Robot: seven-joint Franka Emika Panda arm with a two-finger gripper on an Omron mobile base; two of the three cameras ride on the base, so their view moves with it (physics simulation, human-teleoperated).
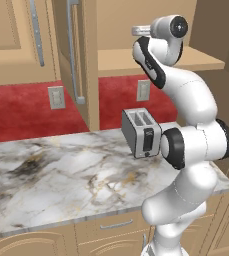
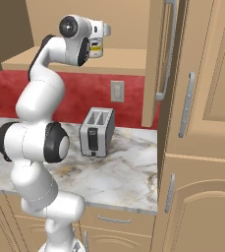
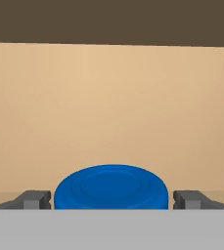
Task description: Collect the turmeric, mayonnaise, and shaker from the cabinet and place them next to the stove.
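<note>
Straddling the mayonnaise [image 3: 111, 187] inside the cabinet [image 2: 133, 61], the gripper [image 3: 111, 200] holds it by the lid, fingertips [image 3: 35, 199] at 9 and 3 o'clock.

Mayonnaise [image 3: 111, 188]: blue lid. Desk [image 1: 61, 175]: white marble, grey-gold veins. Toaster [image 2: 97, 132]: silver, black. Backsplash [image 1: 26, 110]: red. Cabinet [image 2: 158, 59]: tan.

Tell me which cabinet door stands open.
The wall cabinet door with the long silver bar handle, swung out beside the shelf; the tall cabinet doors on the right stay flat and closed.
</note>
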